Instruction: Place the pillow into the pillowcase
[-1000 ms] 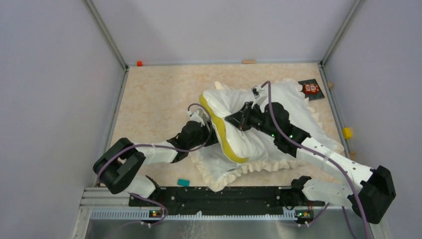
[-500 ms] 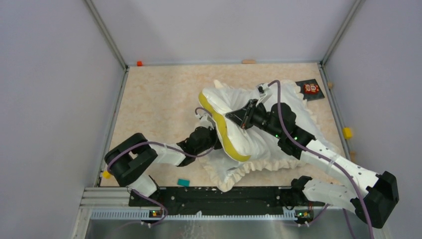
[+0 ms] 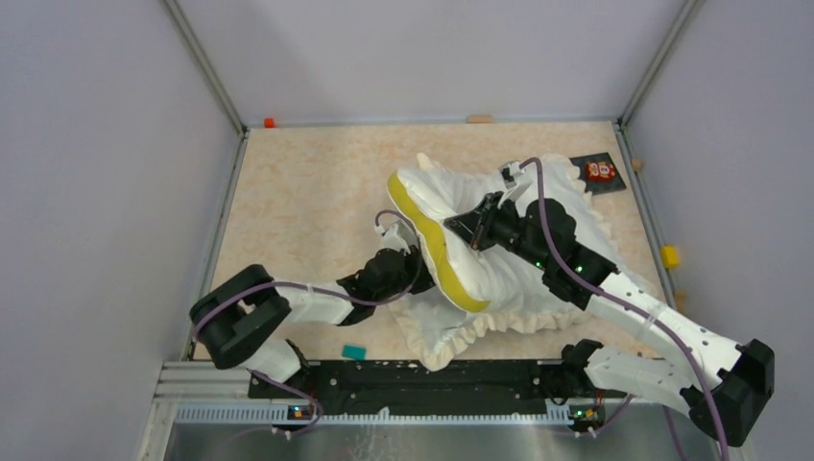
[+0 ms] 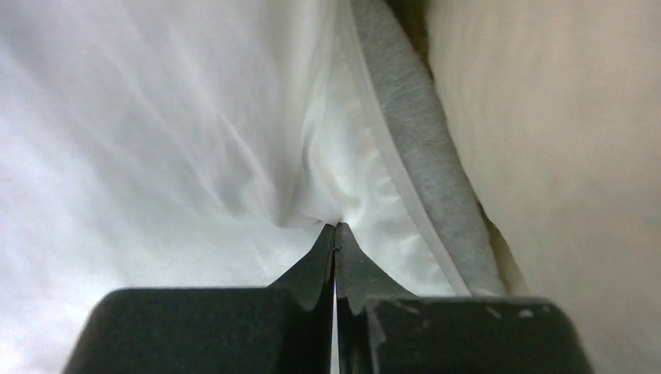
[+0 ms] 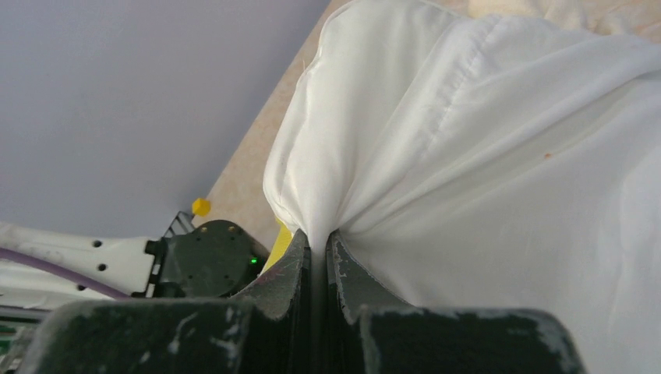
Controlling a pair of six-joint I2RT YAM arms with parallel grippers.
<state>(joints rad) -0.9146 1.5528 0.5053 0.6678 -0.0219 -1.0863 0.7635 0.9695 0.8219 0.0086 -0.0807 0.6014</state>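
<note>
— Anything new at the left gripper (image 4: 335,228)?

— Snapped shut within the last half second, after hanging spread beside the yellow band (image 3: 411,213). Now pinching a tuck of thin white cloth, judged to be the pillowcase (image 3: 459,334), low on the side toward the table's left edge.

— And the right gripper (image 5: 318,238)?

— Unchanged: pressed together on a tent of smooth, hemmed cloth just beside the band. Probably the upper lip of the same cover, though hard to tell from the cushion's own shell.

— Whereabouts of the pillow (image 3: 440,257)?

— Right of the middle of the table (image 3: 298,192), tipped up on the ruffled cover, with the banded edge bare and facing the left edge. Nudged slightly toward the right edge over the last second.

— Meaning for the job?

— Likely two holds on the mouth at last, above and below. Not yet done: drawing the cover over that bare yellow edge. Worth watching for cloth slipping from so small a pinch.
</note>
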